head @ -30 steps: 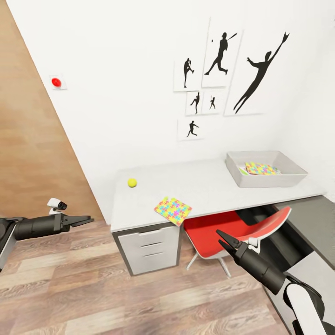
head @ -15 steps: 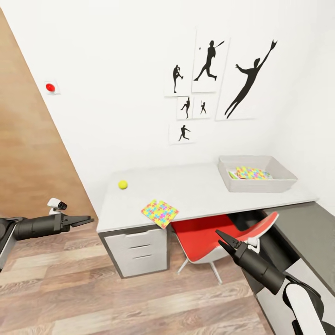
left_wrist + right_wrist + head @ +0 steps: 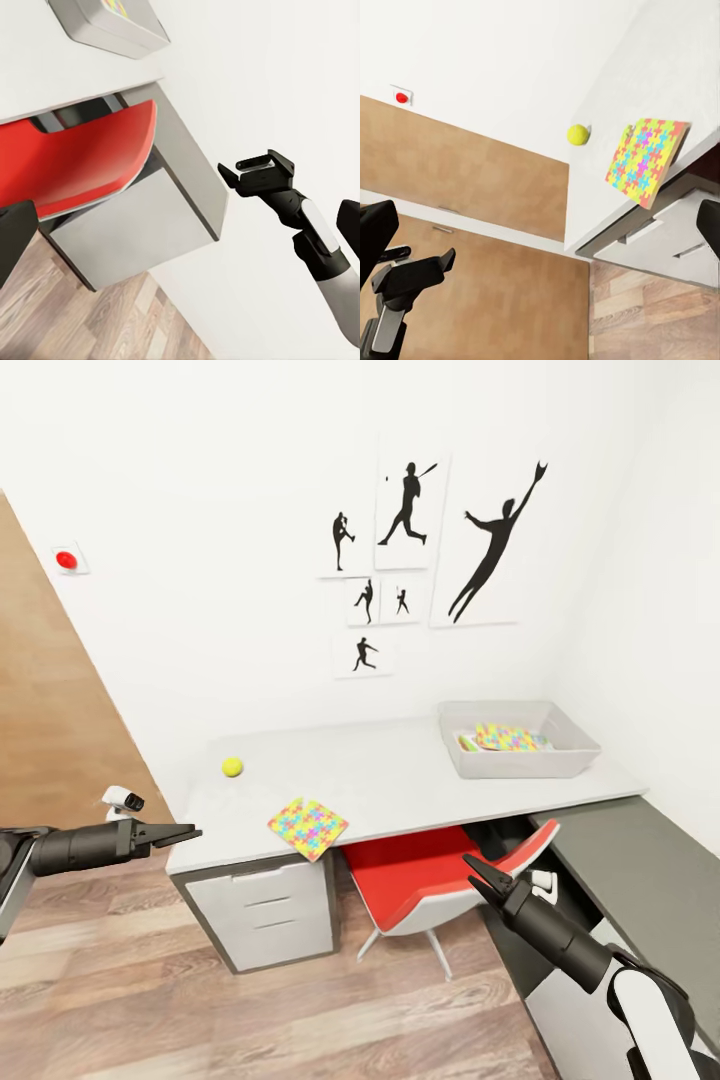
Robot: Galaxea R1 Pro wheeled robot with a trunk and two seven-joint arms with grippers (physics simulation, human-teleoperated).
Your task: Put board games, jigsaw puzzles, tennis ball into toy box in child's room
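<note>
On the pale table (image 3: 400, 785) lie a yellow tennis ball (image 3: 232, 766) near its left end and a bright jigsaw puzzle (image 3: 308, 827) that overhangs the front edge. Both also appear in the right wrist view, the ball (image 3: 577, 134) beside the puzzle (image 3: 646, 160). The grey toy box (image 3: 545, 762) stands at the table's right end. Inside it lies another jigsaw puzzle (image 3: 505, 737), with the edge of a flat item under it. My left gripper (image 3: 185, 832) hangs open, left of the table. My right gripper (image 3: 473, 869) is open, low in front of the chair. The bed is out of view.
A red chair (image 3: 430, 875) is tucked under the table beside a grey drawer unit (image 3: 265, 915). A dark grey low cabinet (image 3: 630, 860) runs along the right wall. A wood panel (image 3: 50, 760) stands at the left, and plank floor lies between me and the table.
The whole picture has shifted, so the camera has moved: the table and wall pictures now sit further left and lower. Nothing on the table has moved, and both arms hold their pose.
</note>
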